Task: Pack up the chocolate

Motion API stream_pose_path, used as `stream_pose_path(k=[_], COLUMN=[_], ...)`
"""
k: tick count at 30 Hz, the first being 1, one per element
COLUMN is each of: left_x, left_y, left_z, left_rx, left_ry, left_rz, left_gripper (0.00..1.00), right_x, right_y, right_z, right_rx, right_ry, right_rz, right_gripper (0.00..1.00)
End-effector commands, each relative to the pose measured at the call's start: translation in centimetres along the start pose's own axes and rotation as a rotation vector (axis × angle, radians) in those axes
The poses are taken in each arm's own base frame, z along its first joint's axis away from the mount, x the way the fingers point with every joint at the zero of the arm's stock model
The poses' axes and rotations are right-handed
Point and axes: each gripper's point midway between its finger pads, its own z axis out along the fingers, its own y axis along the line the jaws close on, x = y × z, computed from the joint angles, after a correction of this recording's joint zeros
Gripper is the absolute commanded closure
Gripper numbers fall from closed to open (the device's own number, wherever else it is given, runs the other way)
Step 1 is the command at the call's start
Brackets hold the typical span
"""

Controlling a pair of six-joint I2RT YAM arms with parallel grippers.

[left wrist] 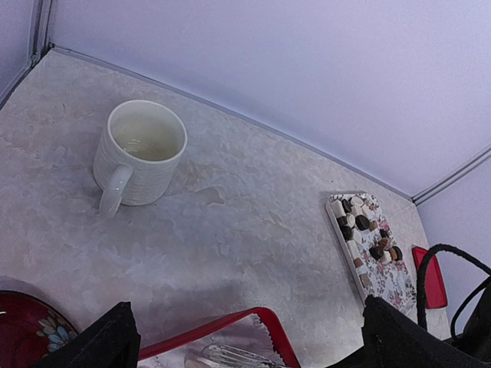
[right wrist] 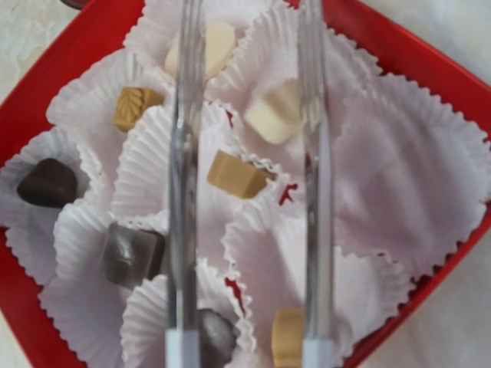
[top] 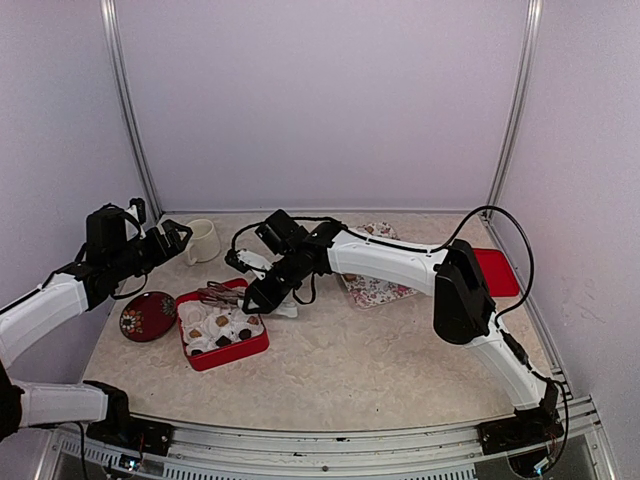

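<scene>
R gripper (top: pixel 255 298) is over the box (right wrist: pixel 383 42), arm reaching in from the right. It holds clear tongs (right wrist: pixel 186 153), their arms parted w/ nothing pinched. A tan piece (right wrist: pixel 238 175) lies in a cup between them, touching neither as far as we can see. We read it as lying free, not held.

L gripper (top: pixel 175 238) hangs wide open & empty, near the mug (left wrist: pixel 142 153). A box corner shows just below it in its own view.

The chocolate (left wrist: pixel 359 222) sits in two places. Several pcs (dark, tan, cream) are in the box's cups (right wrist: pixel 406 176). The rest are in rows on the floral tray (left wrist: pixel 383 276), right of the box and apart from it. Some cups on one side are empty, so we judge the packing partway.

Risks from here:
- Cups crowd & overlap, and frills stand up beside the tongs. A slanted lift could snag paper and drag a cup, w/ its piece, out of place.
- Tan piece sits tilted near a cup's edge — a nudge may tip it into the next cup.
- Closing while this low would pinch the piece or crush paper.
- Box looks light and nothing holds it. A side push may slide it toward the dish (top: pixel 148 315).
- Tray pcs are packed tight — the next pick may knock or take a neighbour.
</scene>
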Motion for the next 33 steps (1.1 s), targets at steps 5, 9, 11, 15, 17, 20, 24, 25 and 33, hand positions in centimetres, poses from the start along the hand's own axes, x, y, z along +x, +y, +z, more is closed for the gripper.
stream_pose_path(k=[5,9,11,15,17,20,24,25,33], left_x=[-0.8,-1.0,-1.0,-1.0,-0.9,-0.9,-0.8,-0.9,-0.6], left_y=[-0.4,-0.5,-0.5,-0.6,-0.6,-0.7,-0.7,-0.7,-0.7], left_z=[-0.2,-0.3,-0.3,-0.2,-0.2,-0.1,0.0,0.0,0.1], left_rx=[0.018,0.019,0.019,0.024,0.023,0.023,0.024,0.024,0.022], left_ry=[-0.025,-0.028,-0.029,-0.025,-0.025,-0.023,-0.02,-0.021,-0.015], left_rz=[0.001,-0.001,-0.003,-0.004,-0.004,-0.003,-0.003,-0.003,0.0], left_gripper=[0.01,0.01,0.01,0.01,0.01,0.01,0.01,0.01,0.01], right_x=[-6.0,-7.6,-7.9,-7.1,-6.1,-4.5,-1.6,-0.7,7.2], right_y=[-0.2,-1.0,-1.6,-3.7,-5.3,-7.1,-10.1,-11.0,-17.0], right_z=[-7.2,-11.0,-12.5,-14.7,-15.7,-17.3,-19.5,-20.0,-23.0], right_rx=[0.04,0.053,0.066,0.114,0.15,0.192,0.26,0.278,0.412], right_ry=[-0.196,-0.27,-0.29,-0.301,-0.291,-0.285,-0.272,-0.267,-0.194], right_rz=[-0.034,-0.026,-0.022,0.005,0.03,0.063,0.125,0.144,0.295], right_gripper=[0.63,0.63,0.63,0.63,0.64,0.64,0.64,0.64,0.64])
